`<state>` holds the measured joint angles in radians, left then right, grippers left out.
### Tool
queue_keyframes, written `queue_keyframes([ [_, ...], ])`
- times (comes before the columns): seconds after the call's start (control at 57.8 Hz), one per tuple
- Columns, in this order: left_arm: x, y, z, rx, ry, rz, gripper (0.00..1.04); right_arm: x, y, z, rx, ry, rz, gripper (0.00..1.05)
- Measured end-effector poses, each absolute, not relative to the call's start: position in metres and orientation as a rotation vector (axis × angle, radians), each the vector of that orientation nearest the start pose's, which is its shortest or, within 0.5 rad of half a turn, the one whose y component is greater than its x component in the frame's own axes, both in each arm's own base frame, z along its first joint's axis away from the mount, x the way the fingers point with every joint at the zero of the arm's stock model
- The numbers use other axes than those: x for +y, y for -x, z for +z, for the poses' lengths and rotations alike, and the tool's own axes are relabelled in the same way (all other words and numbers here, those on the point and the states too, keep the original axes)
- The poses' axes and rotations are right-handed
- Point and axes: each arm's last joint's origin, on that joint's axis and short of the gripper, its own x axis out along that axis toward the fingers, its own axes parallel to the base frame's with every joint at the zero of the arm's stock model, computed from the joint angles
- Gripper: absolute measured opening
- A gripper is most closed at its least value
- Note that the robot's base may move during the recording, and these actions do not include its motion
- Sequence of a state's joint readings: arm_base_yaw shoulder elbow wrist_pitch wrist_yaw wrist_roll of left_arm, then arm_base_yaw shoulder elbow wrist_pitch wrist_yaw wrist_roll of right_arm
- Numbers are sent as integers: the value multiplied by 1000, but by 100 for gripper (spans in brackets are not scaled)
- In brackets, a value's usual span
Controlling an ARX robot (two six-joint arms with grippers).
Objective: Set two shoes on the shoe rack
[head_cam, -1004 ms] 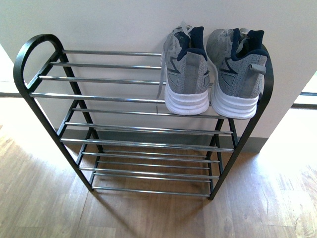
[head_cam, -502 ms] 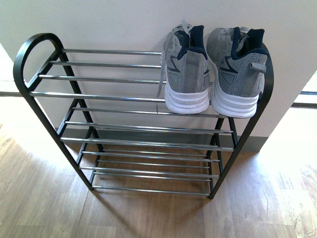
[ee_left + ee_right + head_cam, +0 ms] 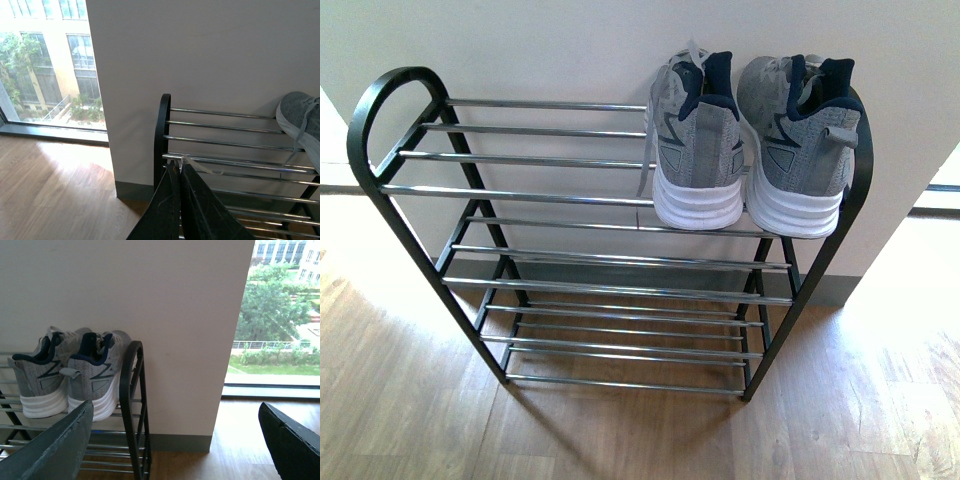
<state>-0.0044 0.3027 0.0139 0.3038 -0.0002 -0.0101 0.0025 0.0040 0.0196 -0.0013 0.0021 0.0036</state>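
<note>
Two grey knit sneakers, the left shoe [image 3: 698, 140] and the right shoe [image 3: 798, 140], stand side by side on the top tier of the shoe rack [image 3: 520, 195] at its right end, heels towards me. Neither arm shows in the front view. In the left wrist view my left gripper [image 3: 177, 162] is shut on nothing, off the rack's [image 3: 162, 130] left end, with one shoe's toe [image 3: 300, 112] far across. My right gripper [image 3: 175, 406] is open and empty, beside the rack's right end [image 3: 131, 405], the shoes [image 3: 95, 370] behind the frame.
The rack stands against a pale wall [image 3: 570, 50] on a wooden floor [image 3: 410, 400]. Its lower tiers of chrome bars [image 3: 620, 290] hold nothing. Floor-length windows [image 3: 275, 315] flank the wall on both sides.
</note>
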Motion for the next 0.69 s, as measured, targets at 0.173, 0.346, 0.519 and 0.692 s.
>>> queue_keyframes([
  [0.173, 0, -113, 171, -14, 10, -4, 1, 0, -97, 170, -14, -4, 0, 96],
  [0.346, 0, -110, 171, -17, 10, -4, 1, 0, -97, 170, -14, -4, 0, 96],
  [0.519, 0, -105, 169, 0, 10, -4, 1, 0, -97, 170, -14, -4, 1, 96],
  [0.692, 0, -98, 167, 2, 10, -3, 1, 0, -97, 170, -14, -4, 1, 96],
])
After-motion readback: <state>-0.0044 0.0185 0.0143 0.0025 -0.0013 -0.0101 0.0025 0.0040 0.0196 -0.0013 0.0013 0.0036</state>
